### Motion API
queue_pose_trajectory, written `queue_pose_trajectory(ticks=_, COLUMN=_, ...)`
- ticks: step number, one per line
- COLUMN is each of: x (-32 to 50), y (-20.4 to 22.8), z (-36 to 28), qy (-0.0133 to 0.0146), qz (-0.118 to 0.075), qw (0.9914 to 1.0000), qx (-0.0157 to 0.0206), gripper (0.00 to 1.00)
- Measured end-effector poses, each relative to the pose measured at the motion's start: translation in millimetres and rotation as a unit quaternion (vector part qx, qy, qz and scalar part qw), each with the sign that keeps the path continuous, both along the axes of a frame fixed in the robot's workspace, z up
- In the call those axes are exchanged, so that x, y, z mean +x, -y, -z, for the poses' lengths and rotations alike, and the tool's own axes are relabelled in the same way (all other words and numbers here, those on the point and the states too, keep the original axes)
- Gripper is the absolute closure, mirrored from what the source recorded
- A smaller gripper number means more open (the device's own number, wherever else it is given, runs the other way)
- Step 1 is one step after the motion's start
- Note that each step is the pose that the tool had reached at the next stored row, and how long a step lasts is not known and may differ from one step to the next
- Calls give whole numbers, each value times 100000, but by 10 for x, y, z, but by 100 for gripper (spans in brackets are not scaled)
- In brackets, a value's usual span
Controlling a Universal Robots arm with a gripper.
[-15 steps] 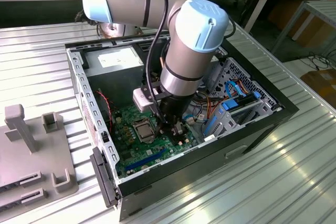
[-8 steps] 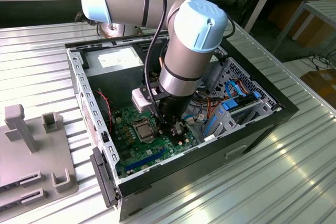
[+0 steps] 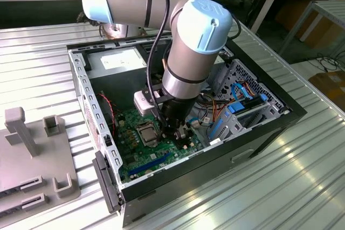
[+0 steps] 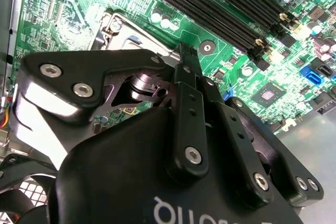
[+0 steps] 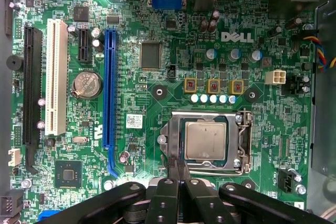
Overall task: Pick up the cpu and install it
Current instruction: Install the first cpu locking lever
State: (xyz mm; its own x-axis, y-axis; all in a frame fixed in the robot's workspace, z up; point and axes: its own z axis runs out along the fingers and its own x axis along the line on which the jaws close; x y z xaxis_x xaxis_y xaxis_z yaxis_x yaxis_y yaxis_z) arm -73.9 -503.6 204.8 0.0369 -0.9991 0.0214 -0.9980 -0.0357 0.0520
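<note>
Cpu [image 5: 206,140] sits in socket frame [image 5: 242,142], lower right of first wrist view. Hand [image 5: 177,165] clenched, empty, tips at frame's near edge. Risk: chip slightly skewed; any downward press could bend socket pins, or fingertips could snag frame.

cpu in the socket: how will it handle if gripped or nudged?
The cpu looks like a thin, flat metal-topped tile: probably rigid, light, fairly slick. It lies inside the socket frame, so a sideways nudge likely won't shift it, and its low edges offer little grip.
</note>
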Motion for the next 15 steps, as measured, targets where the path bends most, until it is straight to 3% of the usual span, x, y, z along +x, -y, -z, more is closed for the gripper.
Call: queue_pose_trajectory(ticks=15, x=63, y=0, z=4, qy=10, qz=-63, qw=100000, qx=-9, gripper=89)
